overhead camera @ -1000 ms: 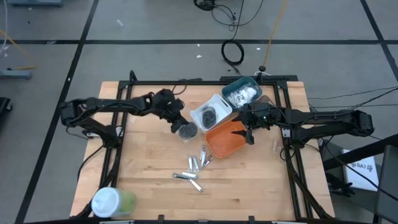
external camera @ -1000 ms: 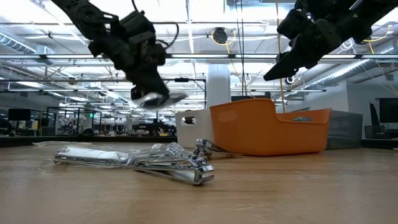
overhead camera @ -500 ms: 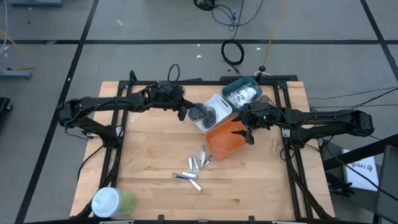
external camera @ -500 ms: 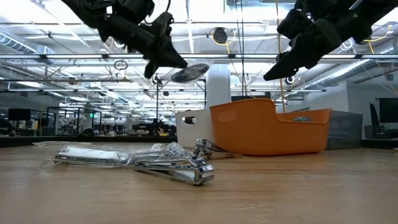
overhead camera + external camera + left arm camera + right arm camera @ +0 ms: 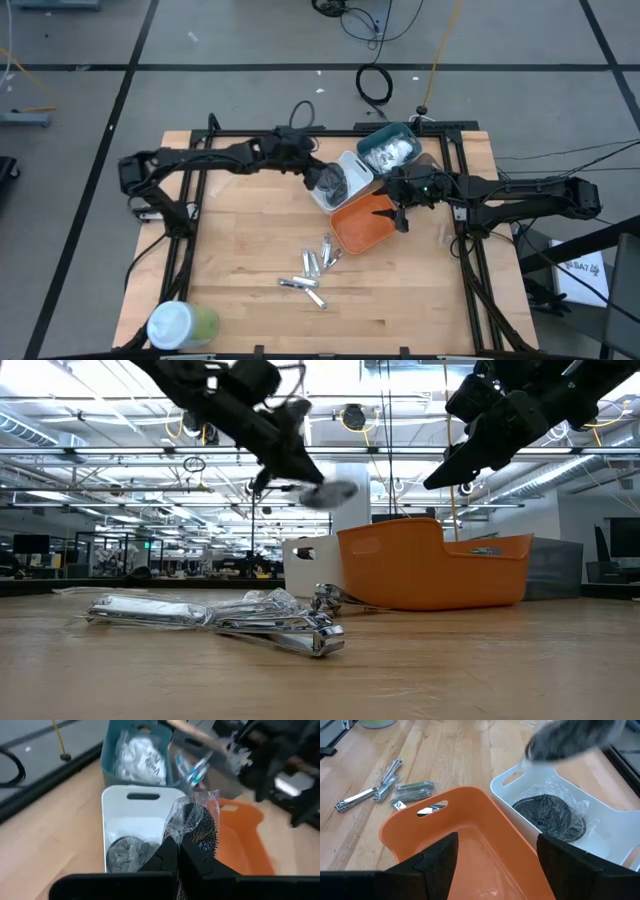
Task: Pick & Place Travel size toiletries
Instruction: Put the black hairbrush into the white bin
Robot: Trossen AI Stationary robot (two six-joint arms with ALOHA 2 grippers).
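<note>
A dark grey round disc in clear wrap hangs over the white bin, with my left gripper shut on it. A second wrapped disc lies in that bin. The held disc also shows in the low view, beyond my left gripper. Several small silver toiletries lie in a loose heap on the wooden table. My right gripper stands open above the orange bin, with nothing between its fingers. My left gripper pinches the disc's clear wrap at the edge nearest the fingers between its two shut fingers. The fingers come slanting down from the table's left. The disc sticks out beyond the fingertips, lifted clear, over the white bin.
A teal bin holding white packets stands behind the white bin, and the orange bin beside it. A large white-and-green cylinder stands at the near left corner. Bare wood lies between the heap and the bins.
My left gripper has risen and gone toward the table's right and far side, tipping nearer to level. It has carried the wrapped disc from the air beside the white bin to above that bin. It has stayed shut.
</note>
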